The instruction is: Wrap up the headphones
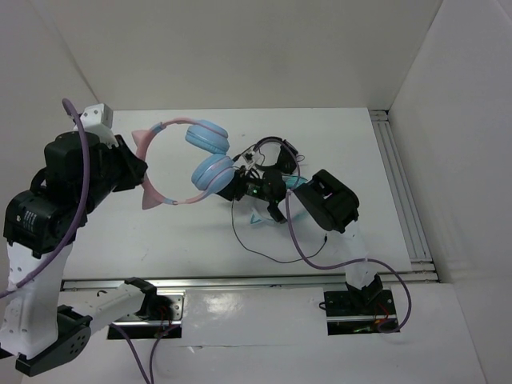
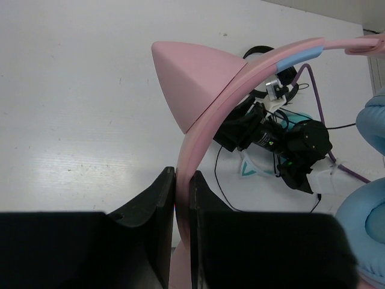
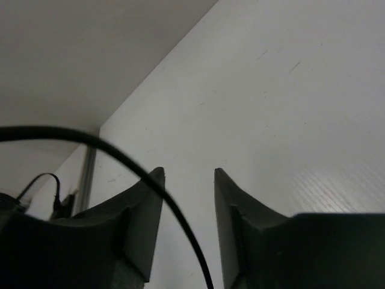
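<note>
**Left gripper (image 2: pixel 182 180) is holding the headphones (image 1: pixel 210 172) while the right gripper (image 3: pixel 188 174) is lining up on the cable (image 3: pixel 120 153).**
The headphones are hanging above the table (image 1: pixel 160 240), their pink headband clenched in the left jaws. Just beside their lower ear cup, the right jaws are standing apart, with the thin cable crossing one finger and nothing pinched. The step is probably going best if the cable is settling deep between the pads before closing, then winding round the headphones under light tension.
</note>
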Robot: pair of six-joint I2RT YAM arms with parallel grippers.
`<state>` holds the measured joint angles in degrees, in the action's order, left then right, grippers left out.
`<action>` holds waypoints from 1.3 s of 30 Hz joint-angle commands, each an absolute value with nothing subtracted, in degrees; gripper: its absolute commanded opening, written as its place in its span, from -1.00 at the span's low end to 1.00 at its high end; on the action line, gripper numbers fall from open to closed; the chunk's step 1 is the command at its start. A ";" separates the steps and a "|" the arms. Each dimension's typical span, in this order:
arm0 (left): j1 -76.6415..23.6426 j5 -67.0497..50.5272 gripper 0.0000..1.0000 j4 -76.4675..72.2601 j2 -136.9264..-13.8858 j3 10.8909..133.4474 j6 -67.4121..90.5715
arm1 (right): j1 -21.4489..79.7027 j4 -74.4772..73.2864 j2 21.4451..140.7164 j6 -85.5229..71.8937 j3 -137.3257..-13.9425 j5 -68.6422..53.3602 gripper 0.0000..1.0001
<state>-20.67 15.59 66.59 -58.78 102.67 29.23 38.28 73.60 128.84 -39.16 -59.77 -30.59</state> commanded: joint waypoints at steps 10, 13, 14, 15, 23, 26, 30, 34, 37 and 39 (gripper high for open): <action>-20.57 30.45 -1.00 62.23 -57.48 105.29 34.45 | 39.90 88.77 119.48 -36.56 -51.89 -27.52 -1.00; -20.57 40.47 -1.00 62.23 -60.55 106.69 35.24 | 42.79 83.27 109.83 -31.66 -43.98 -23.66 -1.00; -20.04 42.08 -1.00 62.23 -61.60 107.48 35.24 | 43.85 80.45 107.34 -27.38 -42.55 -22.34 -1.00; -20.04 42.10 -1.00 62.23 -63.09 109.23 35.24 | 46.21 77.20 105.14 -25.07 -41.76 -19.63 -1.00; -20.04 34.55 -1.00 62.05 -63.46 115.40 33.31 | 50.18 63.39 91.42 -17.06 -36.84 -18.30 1.00; -20.04 33.49 -1.00 63.36 -61.96 116.01 33.31 | 52.82 58.99 85.89 -13.11 -35.69 -12.76 1.00; -20.04 33.49 -1.00 65.30 -59.77 118.64 33.31 | 54.67 47.68 83.50 -11.60 -36.21 0.58 1.00; -20.04 33.49 -1.00 67.85 -58.54 123.48 34.10 | 53.88 42.97 86.84 -16.33 -38.06 10.55 1.00; -20.04 34.80 -1.00 69.34 -56.08 124.72 35.16 | 53.26 49.03 84.38 -18.79 -33.66 12.47 1.00; -20.04 34.80 -1.00 69.35 -54.76 124.11 35.16 | 51.69 49.04 83.15 -18.81 -34.00 11.78 1.00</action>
<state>-20.08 33.95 72.69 -56.80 122.72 31.99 52.97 47.18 86.19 -16.97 -33.69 6.98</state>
